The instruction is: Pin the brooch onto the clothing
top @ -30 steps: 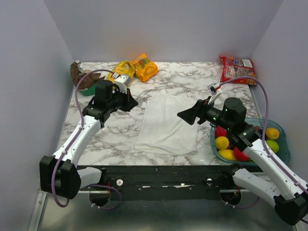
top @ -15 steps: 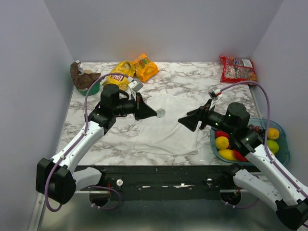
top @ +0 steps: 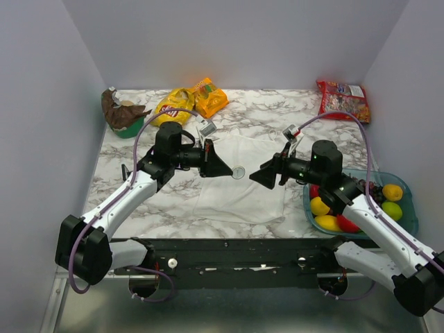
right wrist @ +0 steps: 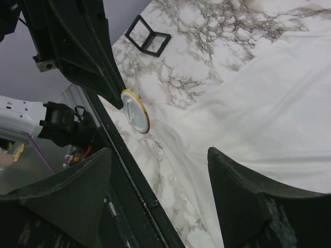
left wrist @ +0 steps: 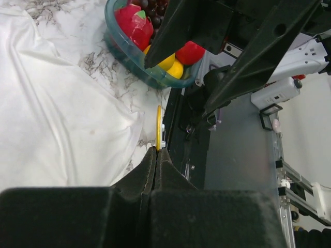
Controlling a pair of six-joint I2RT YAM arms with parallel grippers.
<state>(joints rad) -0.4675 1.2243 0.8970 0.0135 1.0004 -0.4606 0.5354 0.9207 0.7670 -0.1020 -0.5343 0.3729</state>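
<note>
The white clothing [top: 239,179] lies flat in the middle of the marble table. My left gripper [top: 229,171] is shut on the brooch [top: 238,173], a small round disc with a gold-yellow rim, and holds it above the cloth. In the left wrist view the brooch [left wrist: 158,127] stands edge-on at the closed fingertips. My right gripper [top: 255,177] is open and empty, pointing at the brooch from the right, a short gap away. In the right wrist view the brooch [right wrist: 135,111] shows its pale back, held by the left fingers [right wrist: 98,62].
A teal tray [top: 409,215] of lemons and red fruit stands at the right front. Snack bags [top: 191,100] lie at the back left, a red bag [top: 342,99] at the back right, a green bowl [top: 123,119] at far left. A small black square frame [right wrist: 148,35] lies on the marble.
My left gripper has carried the brooch rightward over the cloth. My right gripper has barely moved, and the two grippers now nearly meet.
</note>
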